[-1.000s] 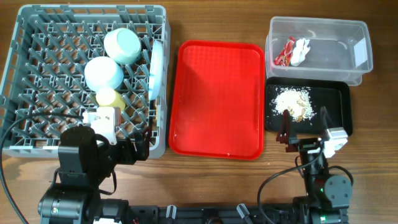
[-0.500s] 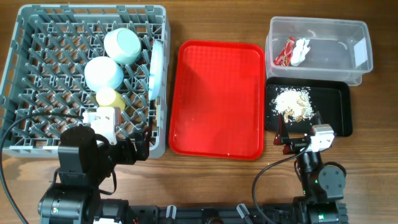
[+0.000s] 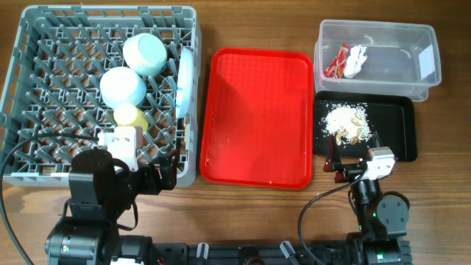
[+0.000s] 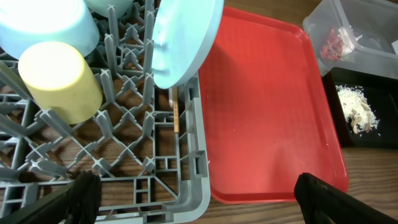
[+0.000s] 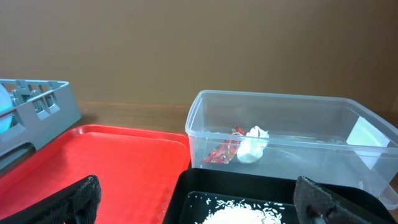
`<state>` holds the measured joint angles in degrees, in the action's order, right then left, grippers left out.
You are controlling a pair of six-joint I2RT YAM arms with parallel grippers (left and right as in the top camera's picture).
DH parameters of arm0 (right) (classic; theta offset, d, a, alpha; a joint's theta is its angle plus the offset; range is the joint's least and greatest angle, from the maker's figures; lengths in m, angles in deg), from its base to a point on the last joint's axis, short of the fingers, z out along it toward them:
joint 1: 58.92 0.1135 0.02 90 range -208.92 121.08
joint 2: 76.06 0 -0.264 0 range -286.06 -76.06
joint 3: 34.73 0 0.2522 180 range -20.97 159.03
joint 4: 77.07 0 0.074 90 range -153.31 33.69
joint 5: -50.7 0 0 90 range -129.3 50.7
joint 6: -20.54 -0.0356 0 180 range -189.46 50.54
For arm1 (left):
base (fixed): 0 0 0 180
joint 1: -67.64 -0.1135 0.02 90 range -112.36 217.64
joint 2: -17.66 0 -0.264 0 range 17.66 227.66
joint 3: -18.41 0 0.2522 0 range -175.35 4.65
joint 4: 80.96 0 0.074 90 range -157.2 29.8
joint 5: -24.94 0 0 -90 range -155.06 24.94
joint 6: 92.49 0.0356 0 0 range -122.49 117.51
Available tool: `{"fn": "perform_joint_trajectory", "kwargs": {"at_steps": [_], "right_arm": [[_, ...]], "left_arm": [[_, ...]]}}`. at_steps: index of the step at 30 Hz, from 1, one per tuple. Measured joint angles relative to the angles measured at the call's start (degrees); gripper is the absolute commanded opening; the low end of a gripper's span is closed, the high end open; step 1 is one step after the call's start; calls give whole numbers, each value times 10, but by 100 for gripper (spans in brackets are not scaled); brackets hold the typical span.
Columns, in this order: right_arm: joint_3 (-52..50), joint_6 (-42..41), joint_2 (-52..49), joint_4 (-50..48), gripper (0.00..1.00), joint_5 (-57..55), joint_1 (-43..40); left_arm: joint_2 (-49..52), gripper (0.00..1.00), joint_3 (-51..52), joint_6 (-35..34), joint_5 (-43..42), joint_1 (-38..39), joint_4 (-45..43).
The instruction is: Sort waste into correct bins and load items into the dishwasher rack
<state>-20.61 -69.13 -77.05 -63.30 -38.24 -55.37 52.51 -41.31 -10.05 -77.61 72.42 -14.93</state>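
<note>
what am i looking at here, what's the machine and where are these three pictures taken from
This is a robot with two arms at a wooden table. One picture looks straight down from above; the other two come from a camera on each wrist, so the dark tips in their lower corners are that arm's own fingers. The left gripper and right gripper are both open, holding nothing. On the table: a grey dishwasher rack with two blue-green bowls, a yellow cup and a plate on edge; a red tray; a clear tub with a red wrapper and tissue; a black tray with rice scraps.
</note>
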Motion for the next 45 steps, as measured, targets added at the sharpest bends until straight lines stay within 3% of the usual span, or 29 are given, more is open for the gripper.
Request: {"fn": "perform_joint_trajectory", "kwargs": {"at_steps": [20, 26, 31, 39, 45], "right_arm": [[0, 0, 0, 0, 100, 0, 0], [0, 0, 0, 0, 100, 0, 0], [0, 0, 0, 0, 100, 0, 0], [0, 0, 0, 0, 100, 0, 0], [0, 0, 0, 0, 100, 0, 0]], "left_arm": [[0, 100, 0, 0, 0, -1, 0], [-63, 100, 12, 0, 6, -44, -10], [-153, 100, 101, 0, 7, -53, -90], [-290, 100, 292, 0, 7, -53, -305], [-338, 100, 391, 0, 7, -53, -456]]}}
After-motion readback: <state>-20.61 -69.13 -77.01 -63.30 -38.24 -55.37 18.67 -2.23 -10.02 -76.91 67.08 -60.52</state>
